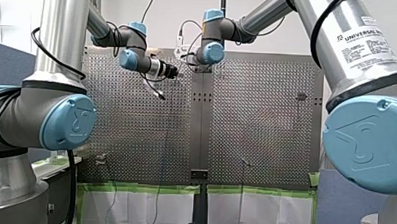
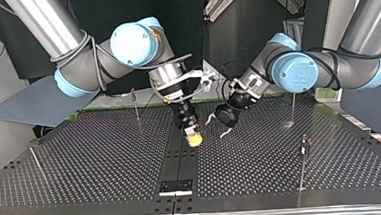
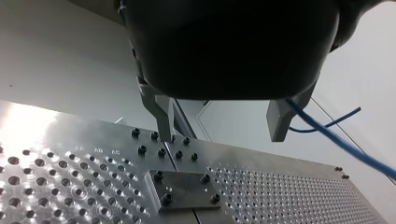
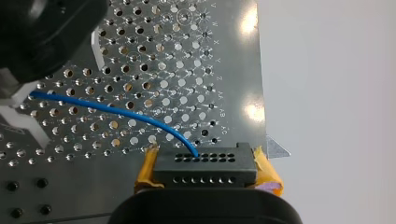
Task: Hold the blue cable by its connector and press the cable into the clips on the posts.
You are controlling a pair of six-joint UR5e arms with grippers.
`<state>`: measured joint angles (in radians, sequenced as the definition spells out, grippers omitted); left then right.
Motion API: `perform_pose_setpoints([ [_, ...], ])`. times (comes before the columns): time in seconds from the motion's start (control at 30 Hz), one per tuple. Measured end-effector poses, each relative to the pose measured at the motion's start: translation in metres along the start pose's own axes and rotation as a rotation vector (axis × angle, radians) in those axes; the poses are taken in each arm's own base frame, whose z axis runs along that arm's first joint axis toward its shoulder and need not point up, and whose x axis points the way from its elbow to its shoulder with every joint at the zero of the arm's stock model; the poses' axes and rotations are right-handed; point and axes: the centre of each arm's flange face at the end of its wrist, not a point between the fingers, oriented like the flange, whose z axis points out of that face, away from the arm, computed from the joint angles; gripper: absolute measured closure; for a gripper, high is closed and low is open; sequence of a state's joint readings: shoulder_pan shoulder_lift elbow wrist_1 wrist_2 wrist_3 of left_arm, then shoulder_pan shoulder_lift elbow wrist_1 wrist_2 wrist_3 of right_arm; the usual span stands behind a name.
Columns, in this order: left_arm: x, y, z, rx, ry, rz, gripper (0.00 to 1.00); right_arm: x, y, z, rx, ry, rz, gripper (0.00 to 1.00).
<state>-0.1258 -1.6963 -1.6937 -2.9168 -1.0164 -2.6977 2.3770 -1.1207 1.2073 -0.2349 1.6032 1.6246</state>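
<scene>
Cable (image 4: 116, 110), thin and blue, runs from the connector (image 4: 205, 168) in a low arc over the table (image 4: 187, 60) towards my left gripper (image 3: 220, 135). The connector is a black block with rows of small holes. It sits clamped between the yellow pads (image 4: 145, 170) of my right gripper (image 2: 194, 137), which is closed on it.

In the top view both grippers hang above the table's middle strip, my right one at the left and my left one just right of it, near each other but apart.

My left gripper has its metal fingers (image 3: 164, 119) spread wide with nothing between them. In its wrist view the cable crosses one finger and trails off to the side above the table; whether it touches that finger I cannot tell.

Thin posts (image 2: 136, 106) stand towards the table's left and right sides in the top view, well apart from both grippers.
</scene>
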Motion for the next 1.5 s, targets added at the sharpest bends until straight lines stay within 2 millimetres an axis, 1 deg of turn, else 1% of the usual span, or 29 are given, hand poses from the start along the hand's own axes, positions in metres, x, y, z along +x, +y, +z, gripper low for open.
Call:
perform_pose_setpoints([
  [0.37,0.0005,0.0004,-0.0004,-0.002,0.001,0.013,0.02,0.0000,-0.0016,-0.0003,0.003,0.000,0.000,1.00],
  [0.4,0.0005,0.0005,-0.0006,-0.003,0.002,0.015,0.08,-0.0001,-0.0018,-0.0004,0.004,0.000,0.000,1.00],
  [0.43,0.0005,0.0005,-0.0008,-0.004,0.002,0.018,0.08,0.0000,-0.0020,-0.0004,0.004,0.000,0.000,1.00],
  [0.47,0.0005,0.0006,-0.0009,-0.006,0.002,0.020,0.14,-0.0001,-0.0020,-0.0004,0.004,0.000,0.001,1.00],
  [0.5,0.0006,0.0007,-0.0011,-0.007,0.003,0.022,0.24,-0.0001,-0.0021,-0.0005,0.004,0.000,0.001,1.00],
  [0.53,0.0008,0.0009,-0.0013,-0.009,0.004,0.026,0.24,-0.0001,-0.0021,-0.0005,0.004,0.000,0.001,1.00],
  [0.57,0.0010,0.0010,-0.0015,-0.011,0.005,0.028,0.27,0.0000,-0.0021,-0.0005,0.004,0.000,0.001,1.00],
  [0.67,0.0010,0.0016,-0.0022,-0.017,0.006,0.035,0.27,-0.0003,-0.0022,-0.0006,0.005,-0.001,0.000,1.00],
  [0.7,0.0010,0.0016,-0.0024,-0.017,0.007,0.036,0.32,-0.0002,-0.0025,-0.0006,0.005,-0.001,0.000,1.00],
  [0.73,0.0010,0.0017,-0.0025,-0.018,0.007,0.037,0.32,-0.0002,-0.0028,-0.0007,0.005,-0.001,0.001,1.00],
  [0.77,0.0011,0.0017,-0.0025,-0.019,0.007,0.038,0.67,-0.0002,-0.0030,-0.0007,0.006,-0.001,0.000,1.00],
  [0.8,0.0014,0.0017,-0.0026,-0.019,0.008,0.039,0.75,-0.0002,-0.0030,-0.0007,0.006,-0.001,0.000,1.00],
  [0.83,0.0019,0.0017,-0.0028,-0.021,0.010,0.041,0.75,-0.0002,-0.0031,-0.0007,0.006,-0.001,0.000,1.00],
  [0.87,0.0023,0.0017,-0.0029,-0.022,0.012,0.044,0.82,-0.0002,-0.0031,-0.0007,0.006,-0.001,0.000,1.00],
  [0.9,0.0027,0.0017,-0.0031,-0.024,0.013,0.048,0.93,-0.0002,-0.0032,-0.0007,0.006,-0.001,0.000,1.00],
  [0.93,0.0032,0.0018,-0.0032,-0.026,0.015,0.054,0.93,-0.0001,-0.0032,-0.0007,0.006,0.000,0.000,1.00],
  [0.97,0.0035,0.0019,-0.0033,-0.027,0.016,0.060,0.99,0.0001,-0.0032,-0.0007,0.006,0.000,0.000,1.00],
  [1.5,0.0032,0.0022,-0.0035,-0.028,0.017,0.171,0.99,-0.0001,-0.0065,-0.0014,0.012,0.000,0.000,1.00],
])
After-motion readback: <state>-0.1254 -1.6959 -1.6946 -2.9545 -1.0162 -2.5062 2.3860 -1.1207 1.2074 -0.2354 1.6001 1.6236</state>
